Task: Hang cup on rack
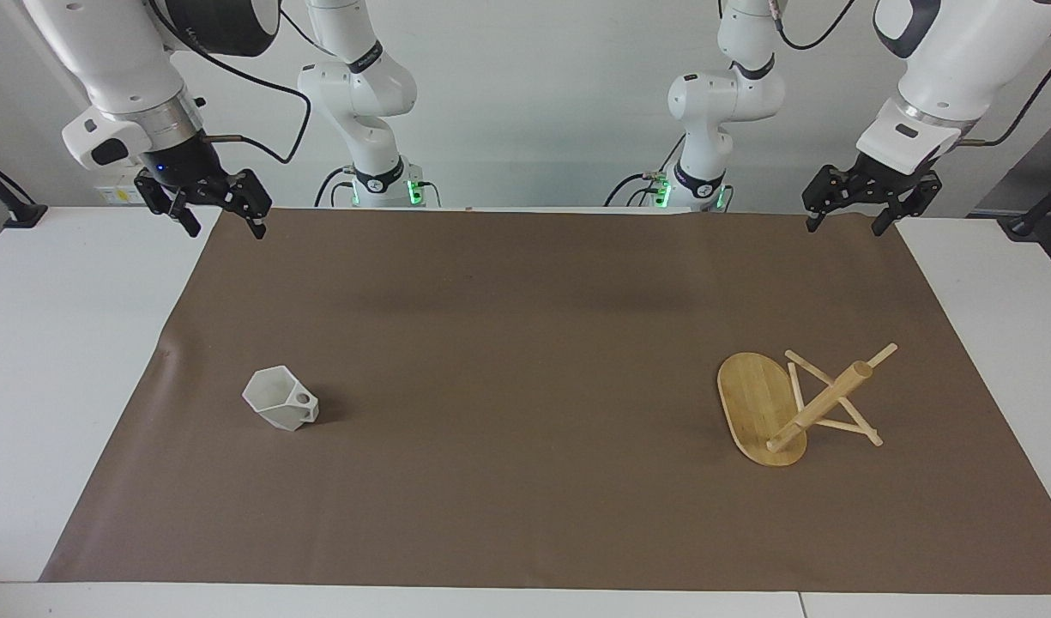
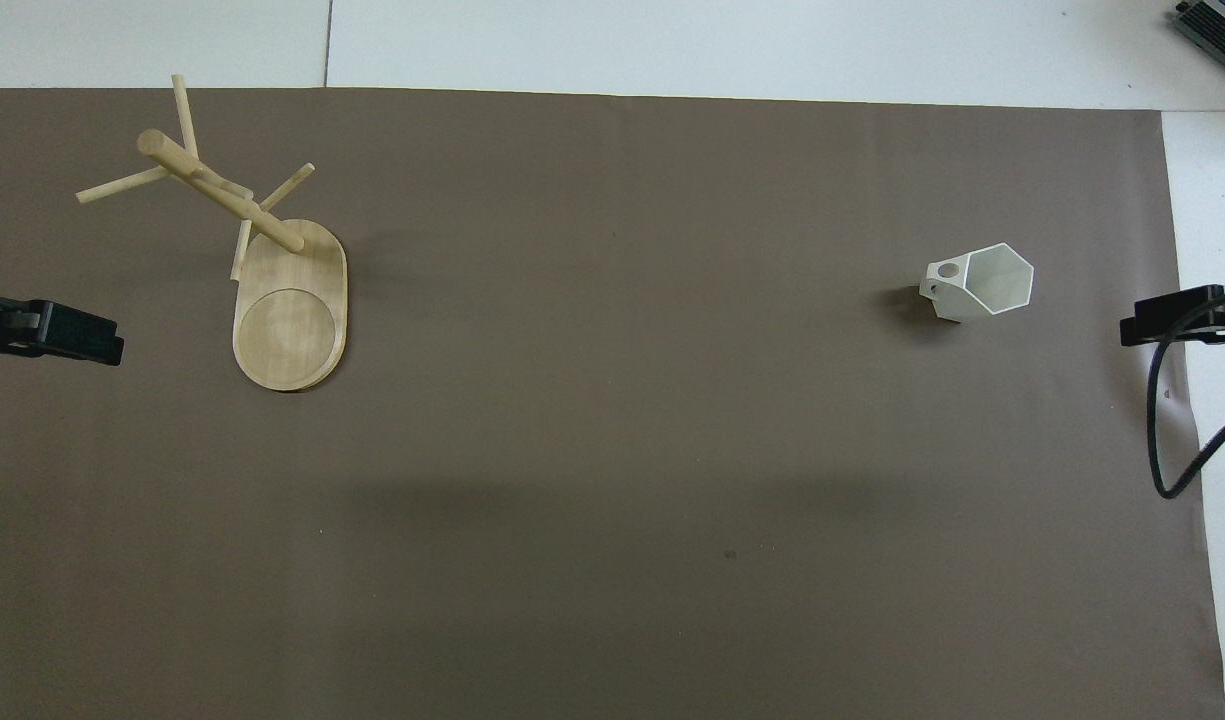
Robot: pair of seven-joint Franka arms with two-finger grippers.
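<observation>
The white faceted cup [image 1: 280, 402] [image 2: 980, 283] stands open side up on the brown mat toward the right arm's end, its pierced handle turned toward the left arm's end. The bamboo rack [image 1: 758, 410] [image 2: 292, 312] stands on its oval base toward the left arm's end, post and thin pegs bare. My right gripper [image 1: 224, 230] [image 2: 1172, 318] hangs open and holds nothing, high over the mat's side edge, well apart from the cup. My left gripper [image 1: 844, 228] [image 2: 72, 338] hangs open and holds nothing high over the opposite side, well apart from the rack.
The brown mat [image 1: 525, 326] covers most of the white table [image 1: 53, 360]. A black cable [image 2: 1162, 420] loops down by the right gripper at the mat's edge. Two further white arm bases [image 1: 379, 172] stand at the robots' end.
</observation>
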